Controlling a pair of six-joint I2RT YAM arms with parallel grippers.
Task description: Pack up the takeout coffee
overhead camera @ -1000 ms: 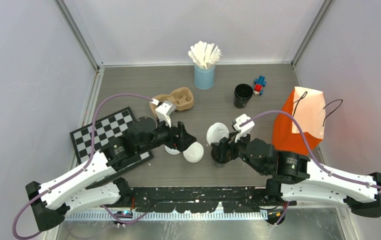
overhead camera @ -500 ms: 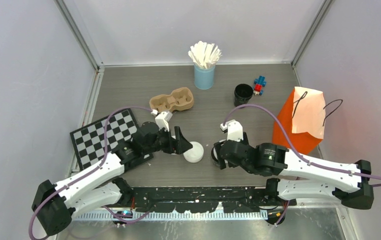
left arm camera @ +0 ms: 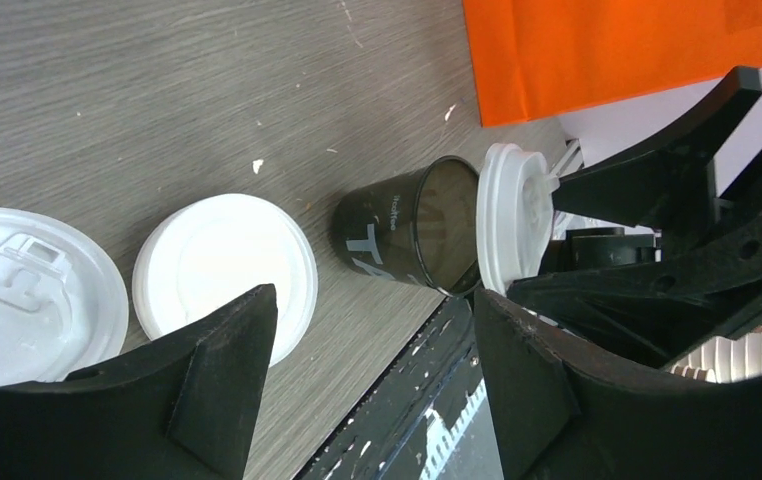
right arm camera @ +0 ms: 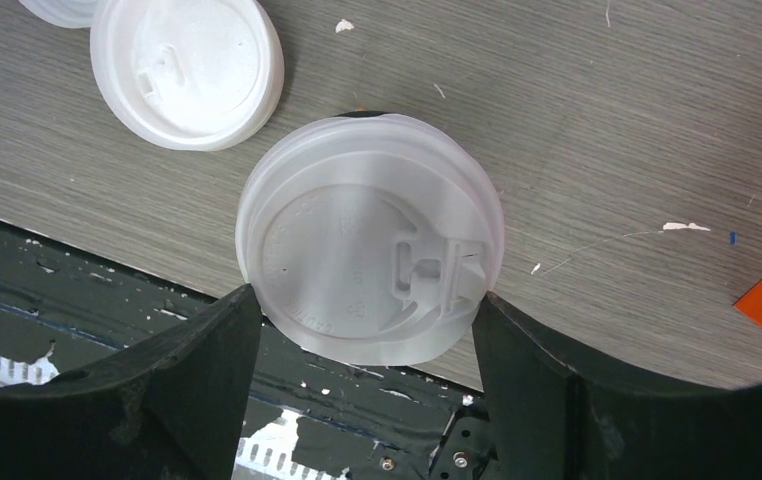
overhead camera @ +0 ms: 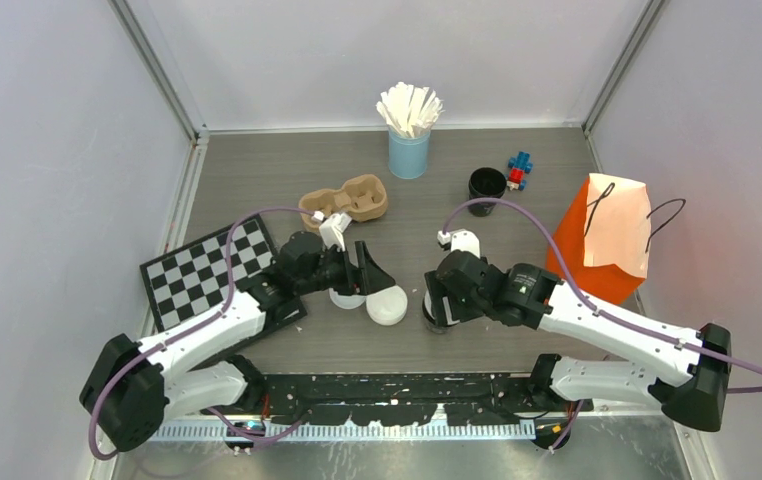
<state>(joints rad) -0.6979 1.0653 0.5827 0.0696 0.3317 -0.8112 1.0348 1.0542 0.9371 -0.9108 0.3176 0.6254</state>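
Observation:
A black paper cup with white print [left arm camera: 397, 232] stands open near the table's front edge, and it also shows under my right wrist in the top view [overhead camera: 436, 321]. My right gripper [right arm camera: 367, 298] is shut on a white sip lid [right arm camera: 357, 250] and holds it just over the cup's mouth, with a small gap seen from the left wrist [left arm camera: 505, 235]. My left gripper [left arm camera: 372, 300] is open and empty, low over the table left of that cup [overhead camera: 370, 273]. A second black cup [overhead camera: 487, 189] stands open and lidless at the back.
Two loose white lids [left arm camera: 225, 272] [left arm camera: 29, 296] lie on the table by my left gripper. A brown cardboard cup carrier [overhead camera: 346, 199], a light-blue cup of stirrers [overhead camera: 409, 152], a small red and blue toy [overhead camera: 519, 170], an orange paper bag [overhead camera: 602, 245] and a checkerboard [overhead camera: 207, 268] stand around.
My right wrist has swung over and brought the lid, earlier held up behind the cup, down over its mouth. My left gripper has come down lower over the table, still open.

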